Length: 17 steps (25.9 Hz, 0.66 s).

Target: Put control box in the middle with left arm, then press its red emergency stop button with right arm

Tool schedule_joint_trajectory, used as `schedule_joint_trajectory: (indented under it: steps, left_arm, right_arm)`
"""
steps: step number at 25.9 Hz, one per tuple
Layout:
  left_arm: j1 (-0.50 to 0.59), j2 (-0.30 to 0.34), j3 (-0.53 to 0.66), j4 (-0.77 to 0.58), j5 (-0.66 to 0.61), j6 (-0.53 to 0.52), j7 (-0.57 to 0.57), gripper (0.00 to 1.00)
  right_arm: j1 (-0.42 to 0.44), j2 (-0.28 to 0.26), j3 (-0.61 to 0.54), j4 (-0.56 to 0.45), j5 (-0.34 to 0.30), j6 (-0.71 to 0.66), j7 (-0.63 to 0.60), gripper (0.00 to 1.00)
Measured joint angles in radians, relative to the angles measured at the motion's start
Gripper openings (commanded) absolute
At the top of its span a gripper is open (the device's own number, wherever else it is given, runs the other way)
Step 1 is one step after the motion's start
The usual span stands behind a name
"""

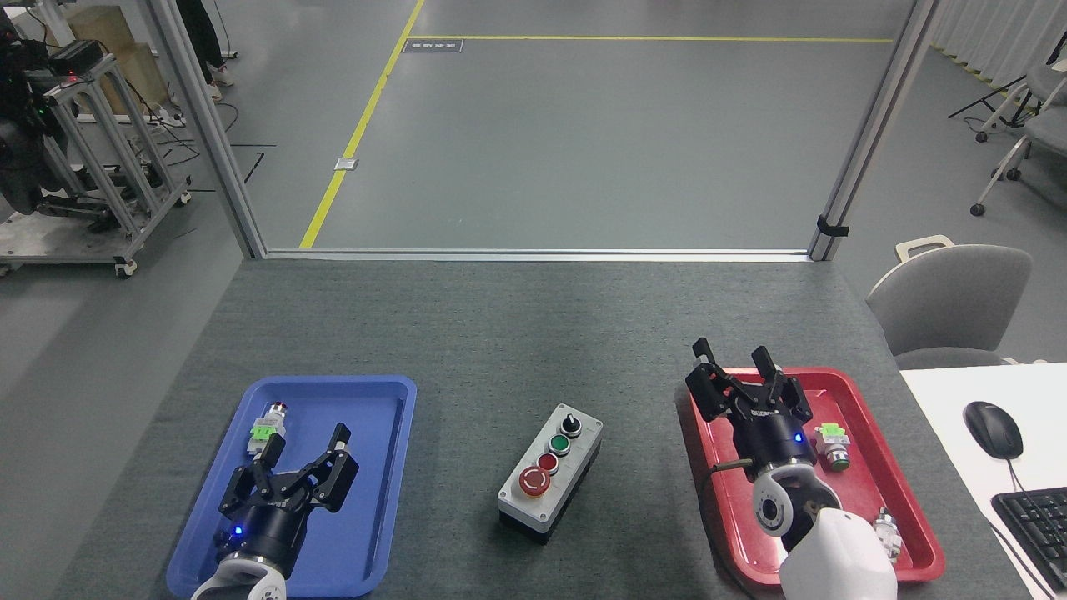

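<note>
The control box (551,472) lies on the bare dark grey tabletop (517,333) between the two trays, its grey face up, tilted slightly. Its row runs from the black knob at the far end through the green and small red buttons to the red emergency stop button (533,481) at the near end. My left gripper (304,446) hovers open over the blue tray (383,467), well left of the box. My right gripper (732,357) is open above the far left corner of the red tray (867,433), to the right of the box. Nothing is held.
A loose push-button part with a green block (267,427) lies in the blue tray. Two more button parts (832,445) (885,533) lie in the red tray. A white desk with mouse (993,428) and keyboard adjoins at right, a grey chair (950,304) behind it.
</note>
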Motion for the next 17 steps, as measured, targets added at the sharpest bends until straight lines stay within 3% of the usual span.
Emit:
schedule_joint_trajectory:
  steps: [8, 17]
  left_arm:
    - [0.0, 0.0, 0.0, 0.0, 0.0, 0.0, 0.0, 0.99]
    - [0.0, 0.0, 0.0, 0.0, 0.0, 0.0, 0.0, 0.99]
  right_arm:
    - [0.213, -0.002, -0.005, -0.224, 0.003, 0.08, -0.002, 1.0]
    - [0.26, 0.023, 0.004, -0.292, 0.026, 0.191, -0.009, 1.0]
